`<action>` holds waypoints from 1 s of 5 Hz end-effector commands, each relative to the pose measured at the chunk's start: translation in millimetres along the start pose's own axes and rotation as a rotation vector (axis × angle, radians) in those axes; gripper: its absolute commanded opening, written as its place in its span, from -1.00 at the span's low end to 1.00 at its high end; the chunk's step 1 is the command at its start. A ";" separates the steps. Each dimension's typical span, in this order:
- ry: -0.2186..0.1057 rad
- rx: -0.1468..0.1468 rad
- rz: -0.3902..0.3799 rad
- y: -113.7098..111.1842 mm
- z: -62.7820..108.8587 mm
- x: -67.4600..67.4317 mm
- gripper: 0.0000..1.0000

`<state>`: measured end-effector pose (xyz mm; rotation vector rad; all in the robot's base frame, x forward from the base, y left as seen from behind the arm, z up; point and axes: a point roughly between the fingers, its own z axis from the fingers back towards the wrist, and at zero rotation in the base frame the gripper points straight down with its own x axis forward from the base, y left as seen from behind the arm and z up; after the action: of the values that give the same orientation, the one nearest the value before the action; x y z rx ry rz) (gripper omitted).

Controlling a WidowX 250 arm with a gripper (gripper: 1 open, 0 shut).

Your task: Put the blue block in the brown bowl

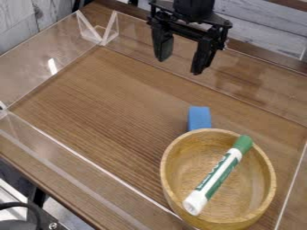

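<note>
The blue block [199, 118] lies flat on the wooden table, just past the far rim of the brown bowl [175, 172], which sits at the near right. Inside the bowl rests a white marker with a green cap [218, 173], lying diagonally. My gripper [182, 55] hangs above the far middle of the table, pointing down, its two black fingers [161, 48] spread apart with nothing between them. It is well behind and above the block, not touching it.
Clear acrylic walls [48, 65] fence the table along the left and far sides, with a folded clear stand [99, 31] at the far left corner. The table's front edge [72, 193] runs diagonally at the lower left.
</note>
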<state>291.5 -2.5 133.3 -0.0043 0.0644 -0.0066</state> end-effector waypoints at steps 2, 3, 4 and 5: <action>-0.032 -0.045 0.148 -9.2 -22.4 1.1 1.00; -0.062 -0.074 0.223 -15.3 -32.5 5.4 1.00; -0.078 -0.091 0.280 -20.8 -40.1 10.3 1.00; -0.088 -0.105 0.320 -25.0 -49.1 13.9 1.00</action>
<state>297.0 -25.6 72.2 -0.0881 0.0186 0.3216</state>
